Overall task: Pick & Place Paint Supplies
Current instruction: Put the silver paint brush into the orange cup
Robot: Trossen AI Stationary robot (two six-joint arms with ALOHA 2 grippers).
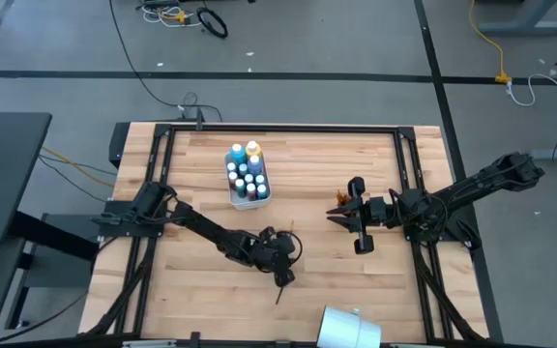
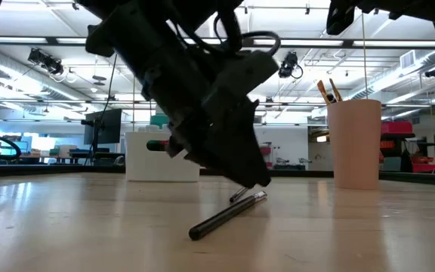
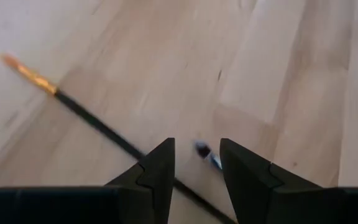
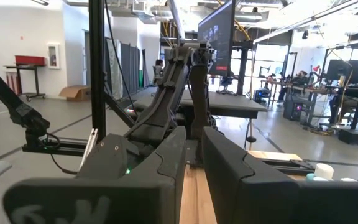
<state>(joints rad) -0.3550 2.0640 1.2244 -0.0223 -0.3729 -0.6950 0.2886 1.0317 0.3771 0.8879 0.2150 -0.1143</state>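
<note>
The left gripper (image 1: 280, 271) is down low over the wooden table (image 1: 201, 290), at about six o'clock of the tabletop in the high view, its two dark fingers (image 3: 157, 177) spread a little apart with nothing between them. A thin dark-handled brush (image 3: 98, 127) lies flat on the boards right under it: in the left wrist view the handle runs slantwise and passes beneath the fingers, while its orange bristle end (image 3: 18, 67) lies well off toward ten o'clock of the gripper. In the low view the same brush (image 2: 225, 215) rests on the table just below the fingertips, not lifted. The white tray (image 1: 248, 198) of small paint bottles (image 1: 249, 179) stands at about eleven o'clock of the left gripper, well apart. The right gripper (image 1: 356, 215) waits at three o'clock of the table, raised, its fingers (image 4: 166, 168) close together with a narrow gap and nothing gripped. A pale cup (image 2: 357, 143) holding brushes (image 2: 328, 91) stands near it.
</note>
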